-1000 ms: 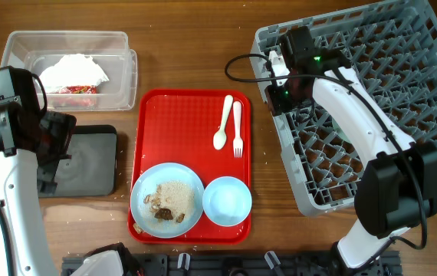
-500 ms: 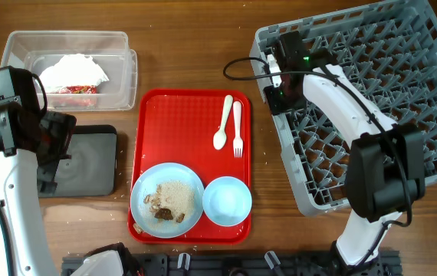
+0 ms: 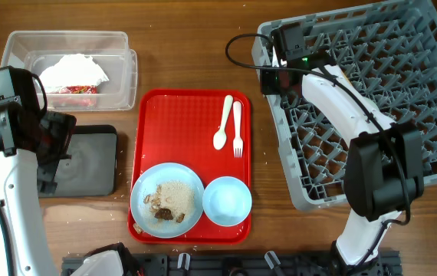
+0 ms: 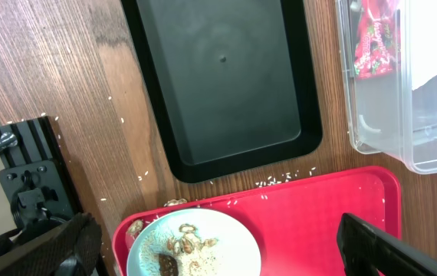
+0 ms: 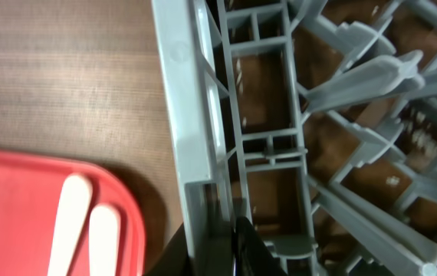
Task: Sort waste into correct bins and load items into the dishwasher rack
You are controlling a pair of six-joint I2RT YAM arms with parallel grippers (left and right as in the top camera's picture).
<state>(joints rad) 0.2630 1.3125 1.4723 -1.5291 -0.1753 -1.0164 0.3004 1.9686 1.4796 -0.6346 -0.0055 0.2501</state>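
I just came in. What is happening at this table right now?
Two robot arms are clearing a meal. The right end effector is at the left wall of the grey rack; whether it grips it is unclear. The left end effector is open and empty near the black tray. The plate with food scraps, bowl, spoon and fork lie on the red tray. The napkin and wrappers are in the clear tub.

grey rack (image 3: 402,38), red tray (image 3: 180,130), black tray (image 3: 88,161), pale blue plate (image 3: 140,201)

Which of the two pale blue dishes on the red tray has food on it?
The flat plate: beige scraps with brown bits lie on it. The round bowl beside it looks empty.
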